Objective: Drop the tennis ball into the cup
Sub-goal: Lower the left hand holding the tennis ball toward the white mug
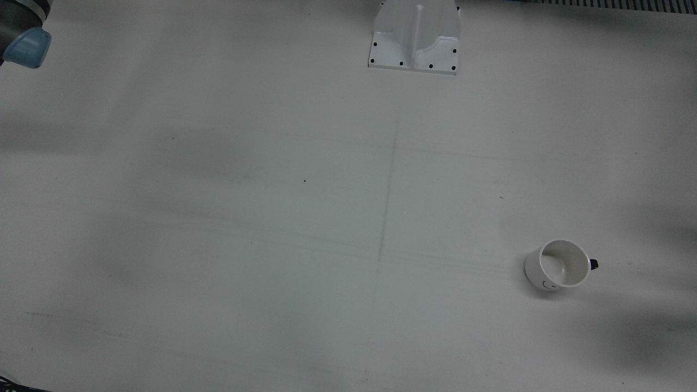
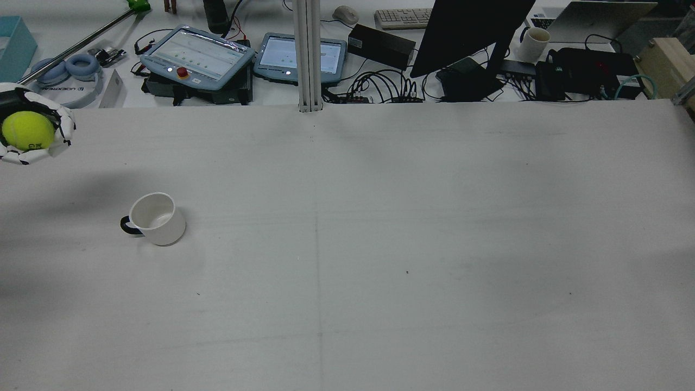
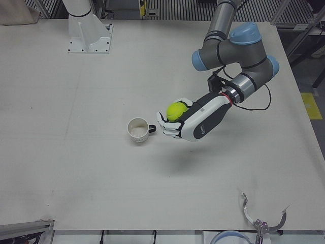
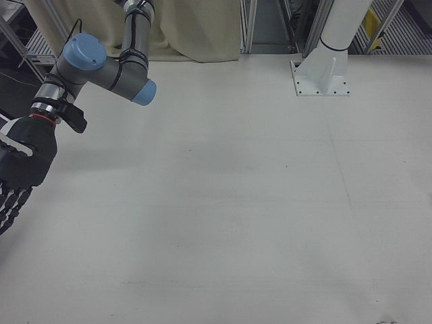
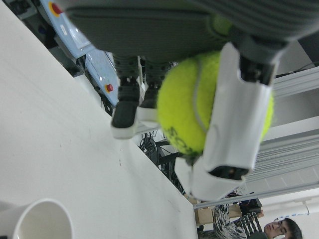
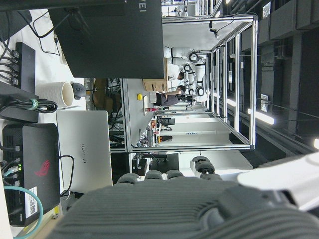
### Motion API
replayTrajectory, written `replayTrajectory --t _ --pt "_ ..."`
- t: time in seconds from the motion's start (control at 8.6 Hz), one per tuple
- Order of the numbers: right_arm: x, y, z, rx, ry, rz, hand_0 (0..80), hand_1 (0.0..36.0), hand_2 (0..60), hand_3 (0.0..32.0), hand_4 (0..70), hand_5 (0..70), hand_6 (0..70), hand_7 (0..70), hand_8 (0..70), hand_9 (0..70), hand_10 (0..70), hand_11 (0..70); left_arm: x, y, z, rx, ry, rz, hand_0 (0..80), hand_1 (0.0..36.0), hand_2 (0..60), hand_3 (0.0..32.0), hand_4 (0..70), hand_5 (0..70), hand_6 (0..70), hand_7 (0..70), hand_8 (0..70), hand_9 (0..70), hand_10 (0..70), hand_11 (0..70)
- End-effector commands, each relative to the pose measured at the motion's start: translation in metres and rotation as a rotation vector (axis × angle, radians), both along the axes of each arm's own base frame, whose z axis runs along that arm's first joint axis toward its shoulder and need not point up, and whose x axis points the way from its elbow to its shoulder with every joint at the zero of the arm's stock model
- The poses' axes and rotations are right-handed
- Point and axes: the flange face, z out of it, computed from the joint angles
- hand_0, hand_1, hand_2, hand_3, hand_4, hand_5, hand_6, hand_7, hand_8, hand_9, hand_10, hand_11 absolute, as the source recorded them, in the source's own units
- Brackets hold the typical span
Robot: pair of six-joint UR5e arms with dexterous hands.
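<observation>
A yellow-green tennis ball (image 2: 27, 130) sits in my left hand (image 2: 61, 130), which is shut on it at the left edge of the rear view. In the left-front view the hand (image 3: 195, 124) holds the ball (image 3: 176, 111) above the table, just beside the white cup (image 3: 138, 130). The cup (image 2: 155, 218) stands upright and empty, with a dark handle; it also shows in the front view (image 1: 561, 265) and the left hand view (image 5: 35, 219). In the left hand view, white fingers (image 5: 239, 124) wrap the ball (image 5: 189, 114). My right hand (image 4: 17, 169) hangs empty at the left edge, fingers extended.
The left arm's white pedestal (image 1: 416, 38) is bolted at the table's robot side. Beyond the far edge are teach pendants (image 2: 198, 54), a metal post (image 2: 308, 54), a monitor (image 2: 472, 27) and cables. A metal clamp (image 3: 261, 221) lies near the front edge.
</observation>
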Motion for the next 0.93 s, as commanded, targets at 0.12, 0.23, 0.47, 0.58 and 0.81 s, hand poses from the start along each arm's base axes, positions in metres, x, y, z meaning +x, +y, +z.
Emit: replayTrajectory --t 0.12,0.23,0.47,0.58,0.81 --pt "0.0 0.0 0.0 0.0 0.0 0.0 0.0 0.0 0.0 0.0 0.0 0.0 0.0 0.0 0.0 0.0 0.0 0.0 0.098 0.025 -0.035 -0.005 -0.007 0.158 80.0 36.0 60.0 0.0 54.3 32.1 70.0 70.0 57.0 70.0 42.2 62.6" --pt "0.0 0.0 0.001 -0.001 -0.001 0.0 0.0 0.0 0.0 0.0 0.0 0.0 0.0 0.0 0.0 0.0 0.0 0.0 0.114 0.03 -0.031 -0.004 -0.014 0.175 80.0 36.0 60.0 0.0 53.0 31.0 70.0 70.0 56.9 70.0 41.9 62.1" --pt "0.0 0.0 0.0 0.0 0.0 0.0 0.0 0.0 0.0 0.0 0.0 0.0 0.0 0.0 0.0 0.0 0.0 0.0 0.123 0.013 -0.026 -0.014 -0.026 0.17 80.0 36.0 60.0 0.0 52.9 32.4 70.0 70.0 56.9 70.0 41.8 62.0" --pt "0.0 0.0 0.001 -0.001 0.0 0.0 0.0 0.0 0.0 0.0 0.0 0.0 0.0 0.0 0.0 0.0 0.0 0.0 0.126 0.007 -0.025 -0.019 -0.028 0.17 80.0 36.0 60.0 0.0 52.4 30.7 70.0 70.0 56.7 70.0 41.6 61.7" --pt "0.0 0.0 0.0 0.0 0.0 0.0 0.0 0.0 0.0 0.0 0.0 0.0 0.0 0.0 0.0 0.0 0.0 0.0 0.127 0.006 -0.02 -0.014 -0.025 0.171 80.0 36.0 60.0 0.0 48.8 29.1 70.0 70.0 53.5 70.0 36.3 54.3"
